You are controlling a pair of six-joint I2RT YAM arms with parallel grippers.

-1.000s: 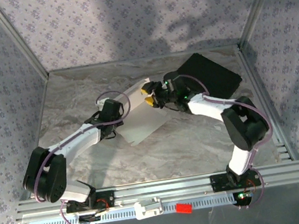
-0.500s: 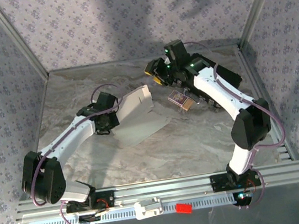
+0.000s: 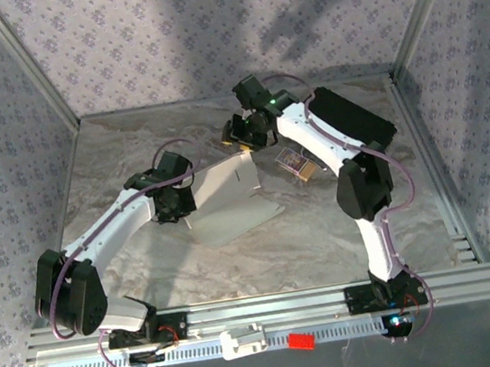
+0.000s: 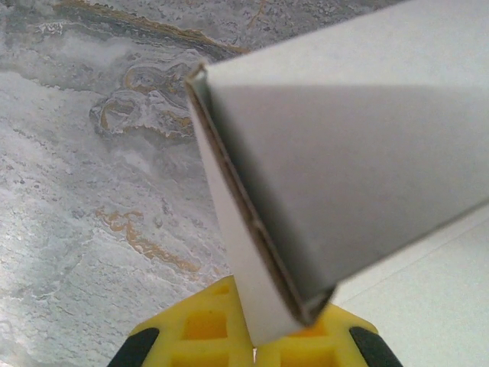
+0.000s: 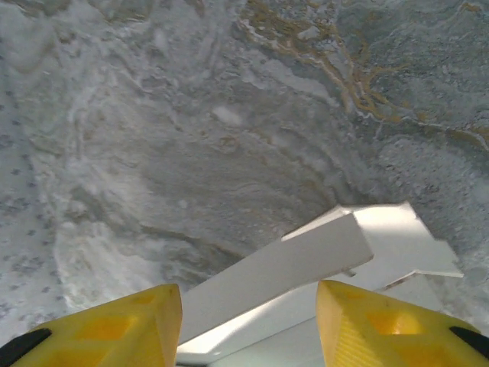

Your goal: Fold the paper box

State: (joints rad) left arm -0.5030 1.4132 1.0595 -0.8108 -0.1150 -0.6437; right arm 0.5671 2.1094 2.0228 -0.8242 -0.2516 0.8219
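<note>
**Left gripper (image 4: 256, 348) clamped on the white thin-cardboard paper box (image 3: 228, 195); right gripper (image 3: 236, 134) open over its far flap.**

The box lies about mid-table on the grey marbled table (image 3: 120, 142), nearer the far edge. Its far panel is pinched at its left end and tilted up; the near part lies flat. The left arm runs diagonally from the near-left corner. The right arm is stretched towards the far edge, wrist pitched down, yellow jaws apart and empty. My read: use the left pinch as the anchor, bring the right down on the flap's free edge, and press along the crease, not across it. Go slow, since thin board buckles. Stay clear of the small tan-and-purple packet (image 3: 295, 163) just right of the box and the black rectangular case (image 3: 355, 122) near the far-right corner.
</note>
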